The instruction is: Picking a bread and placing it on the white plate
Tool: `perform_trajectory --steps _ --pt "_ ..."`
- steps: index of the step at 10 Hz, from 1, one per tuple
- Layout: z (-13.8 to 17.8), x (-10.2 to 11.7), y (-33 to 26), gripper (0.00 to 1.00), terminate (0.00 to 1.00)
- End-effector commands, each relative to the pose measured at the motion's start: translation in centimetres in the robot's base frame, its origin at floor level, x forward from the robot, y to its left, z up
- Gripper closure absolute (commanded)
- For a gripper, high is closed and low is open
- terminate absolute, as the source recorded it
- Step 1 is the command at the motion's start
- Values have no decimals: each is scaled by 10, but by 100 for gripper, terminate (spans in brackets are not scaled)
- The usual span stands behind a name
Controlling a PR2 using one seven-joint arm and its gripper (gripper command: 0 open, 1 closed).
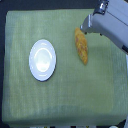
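The bread point(82, 46), a tapered golden-orange loaf, lies on the green cloth point(65, 95) in the upper right part of the exterior view. The white plate point(42, 59), round and bare, rests on the cloth to the exterior view's left of the bread, about a plate's width away. My gripper point(86, 26) reaches in from the upper right corner, with its grey tip just above the loaf's upper end. Whether its fingers are apart or together is not resolved at this size.
The green cloth covers nearly the whole table. A dark edge runs along the exterior view's left side and top. My grey arm point(112, 22) fills the upper right corner.
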Motion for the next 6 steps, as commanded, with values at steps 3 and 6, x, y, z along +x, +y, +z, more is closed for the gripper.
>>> perform_trajectory --steps 3,6 --pt "-85 38 75 0 0" --pt "-110 37 83 0 0"
